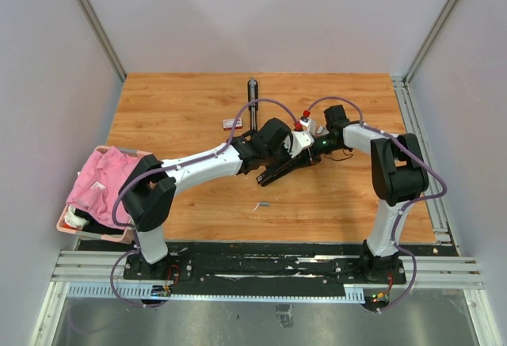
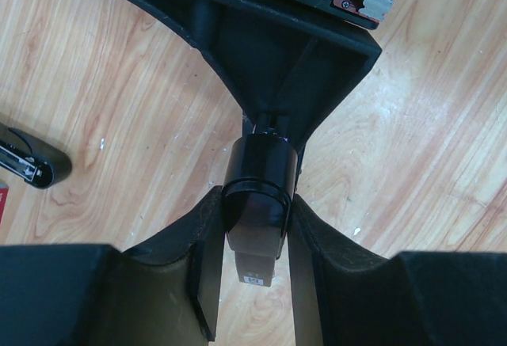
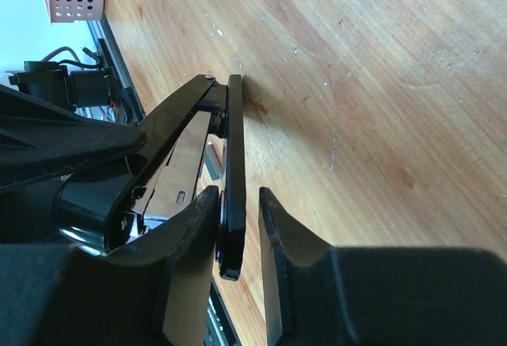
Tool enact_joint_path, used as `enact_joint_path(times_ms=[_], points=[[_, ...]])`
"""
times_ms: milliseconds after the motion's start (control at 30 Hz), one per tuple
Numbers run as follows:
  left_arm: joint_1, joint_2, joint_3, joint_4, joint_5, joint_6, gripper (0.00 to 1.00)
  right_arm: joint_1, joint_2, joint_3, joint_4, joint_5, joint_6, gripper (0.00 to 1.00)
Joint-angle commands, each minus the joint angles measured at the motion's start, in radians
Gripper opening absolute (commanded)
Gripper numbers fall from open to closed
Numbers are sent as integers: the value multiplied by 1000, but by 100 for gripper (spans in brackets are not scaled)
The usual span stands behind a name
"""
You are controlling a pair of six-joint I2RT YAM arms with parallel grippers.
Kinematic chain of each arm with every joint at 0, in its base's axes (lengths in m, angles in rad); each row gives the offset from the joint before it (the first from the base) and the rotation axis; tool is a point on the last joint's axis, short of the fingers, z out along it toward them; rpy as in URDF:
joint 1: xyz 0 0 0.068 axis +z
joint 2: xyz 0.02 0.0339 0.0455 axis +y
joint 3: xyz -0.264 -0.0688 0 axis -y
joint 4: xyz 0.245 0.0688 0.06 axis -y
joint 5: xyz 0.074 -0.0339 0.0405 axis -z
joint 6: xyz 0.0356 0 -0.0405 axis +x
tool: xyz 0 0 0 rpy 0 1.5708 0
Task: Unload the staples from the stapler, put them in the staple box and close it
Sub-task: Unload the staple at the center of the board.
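A black stapler (image 1: 287,169) hangs opened out above mid-table, between both arms. My left gripper (image 2: 253,207) is shut on its rounded rear end (image 2: 255,180), both pads pressed to its sides. My right gripper (image 3: 238,195) straddles the stapler's thin black base arm (image 3: 233,156). Its left finger (image 3: 190,227) touches the arm, and a gap shows before the right finger (image 3: 277,235). The silvery magazine (image 3: 184,168) lies open beside that arm. A short silvery strip of staples (image 1: 262,204) lies on the wood in front of the stapler.
A second black stapler (image 1: 252,99) lies at the back, its end also showing in the left wrist view (image 2: 32,158). A small red-and-white box (image 1: 231,123) sits near it. A basket with pink cloth (image 1: 101,178) stands at the left edge.
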Motion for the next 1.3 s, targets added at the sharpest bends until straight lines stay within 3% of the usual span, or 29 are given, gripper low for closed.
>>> enact_joint_path(times_ms=[0,433,800,1267], points=[[15,23,35,78,-58,-13,0,28,2,21,-86,-51,-39,30],[15,4,9,86,-75,4,0,-74,-54,45,-159,-77,-64,36],[15,-2,3,86,-69,2,0,-83,-54,44,-155,-115,-52,43],[15,-51,-20,88,53,37,0,-95,-25,34,-92,-71,5,45]])
